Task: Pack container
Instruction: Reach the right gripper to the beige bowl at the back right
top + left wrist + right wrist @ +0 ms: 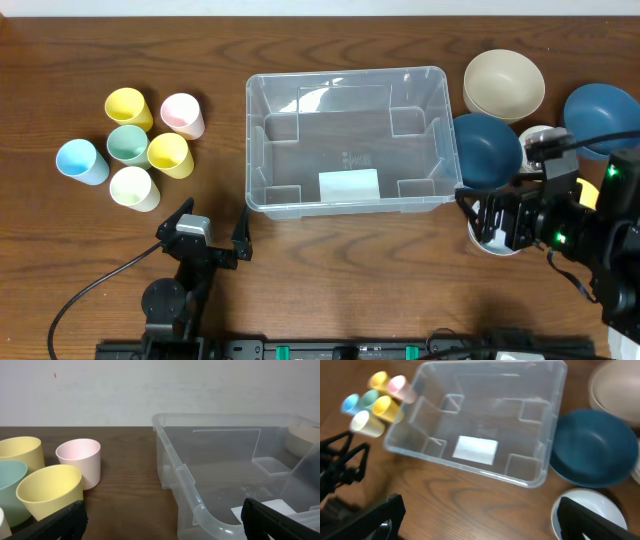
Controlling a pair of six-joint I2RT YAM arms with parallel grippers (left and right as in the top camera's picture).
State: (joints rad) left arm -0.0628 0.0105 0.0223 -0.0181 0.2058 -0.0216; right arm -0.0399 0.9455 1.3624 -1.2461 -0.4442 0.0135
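The container [254, 150] is a large clear bin in the middle of the table, with nothing in it but a pale label [348, 185] on its base. My left gripper [210, 230] stands open just off the bin's near-left corner, holding nothing. In the left wrist view the left gripper [165, 529] frames bare wood and the container [186, 485] corner. My right gripper [492, 215] is open by the bin's near-right corner, over a white bowl [480, 240]. The right wrist view shows the right gripper [480, 525] with nothing between its fingers, and the container [470, 466] ahead.
Several pastel cups [140, 145] stand in a cluster at the left; a white cup [79, 460] and a yellow cup [50, 490] are nearest the left gripper. At the right lie a beige bowl [503, 83], a dark blue bowl [487, 148] and another blue bowl [600, 115].
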